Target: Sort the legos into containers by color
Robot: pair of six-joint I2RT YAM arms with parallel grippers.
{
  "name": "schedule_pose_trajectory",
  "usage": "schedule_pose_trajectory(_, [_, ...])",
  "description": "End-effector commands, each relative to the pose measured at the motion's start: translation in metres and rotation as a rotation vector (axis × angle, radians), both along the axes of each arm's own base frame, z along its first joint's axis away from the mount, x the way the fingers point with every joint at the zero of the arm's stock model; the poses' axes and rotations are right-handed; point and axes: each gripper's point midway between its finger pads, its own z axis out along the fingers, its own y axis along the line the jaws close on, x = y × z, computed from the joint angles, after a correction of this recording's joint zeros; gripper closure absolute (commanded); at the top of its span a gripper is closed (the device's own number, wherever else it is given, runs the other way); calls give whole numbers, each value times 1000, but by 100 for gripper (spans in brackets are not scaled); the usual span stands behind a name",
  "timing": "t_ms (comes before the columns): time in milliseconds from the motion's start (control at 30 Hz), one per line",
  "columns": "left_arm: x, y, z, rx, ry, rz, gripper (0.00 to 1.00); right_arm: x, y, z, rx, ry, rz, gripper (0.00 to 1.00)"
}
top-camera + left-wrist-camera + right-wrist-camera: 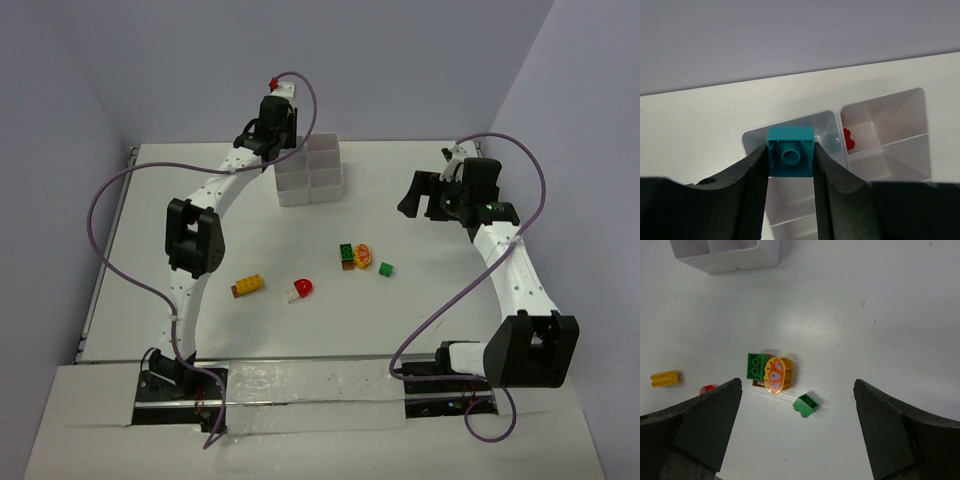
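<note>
teal lego sits between left jaws above white tray.

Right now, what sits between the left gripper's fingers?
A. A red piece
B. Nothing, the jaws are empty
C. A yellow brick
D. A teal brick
D: the left wrist view shows a teal brick clamped stud-hole outward in the left gripper, with the white tray just beyond it.
</note>
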Motion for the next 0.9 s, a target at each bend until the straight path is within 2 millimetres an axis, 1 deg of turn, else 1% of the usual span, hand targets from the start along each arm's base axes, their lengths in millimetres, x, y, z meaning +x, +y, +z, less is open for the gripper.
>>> schedule_pose_trajectory(0, [4, -9, 20, -52, -50, -17, 72, 10, 0, 17, -20, -65, 4, 0])
schedule_pose_trajectory(167, [5, -10, 25, -61, -58, -19, 58, 10, 0, 17, -19, -63, 7, 0])
schedule_pose_trajectory(233, [4, -11, 28, -64, -60, -21, 51, 10, 0, 16, -19, -60, 7, 0])
schedule_pose_trajectory(267, [4, -10, 31, -65, -63, -20, 45, 10, 1, 16, -19, -60, 8, 0])
schedule_pose_trajectory(367, [2, -10, 32, -68, -62, -23, 44, 10, 2, 17, -19, -61, 11, 0])
schedule_pose_trajectory(500, [2, -9, 39, -70, -74, -22, 28, 11, 3, 17, -19, -63, 15, 0])
schedule_pose_trajectory(567, [0, -9, 48, -74, -84, -23, 23, 9, 6, 18, -20, -65, 28, 0])
schedule_pose_trajectory(600, [0, -9, 57, -81, -94, -22, 21, 9, 8, 19, -22, -69, 38, 0])
schedule_pose_trajectory(700, [-12, -7, 107, -118, -157, -52, 18, 4, 33, 19, -47, -80, 124, 0])
schedule_pose_trajectory(733, [-25, -2, 144, -137, -194, -78, 16, -2, 54, 19, -52, -79, 204, 0])
schedule_pose_trajectory(767, [-34, 2, 159, -142, -203, -111, 14, -8, 68, 19, -44, -84, 274, 0])
schedule_pose_trajectory(800, [-51, 8, 177, -162, -204, -177, 13, -14, 84, 19, -36, -89, 345, 0])
schedule_pose_trajectory(833, [-61, 12, 182, -174, -194, -217, 13, -21, 96, 18, -30, -96, 421, 0])
schedule_pose_trajectory(867, [-72, 16, 186, -196, -181, -269, 12, -25, 101, 18, -23, -102, 477, 1])
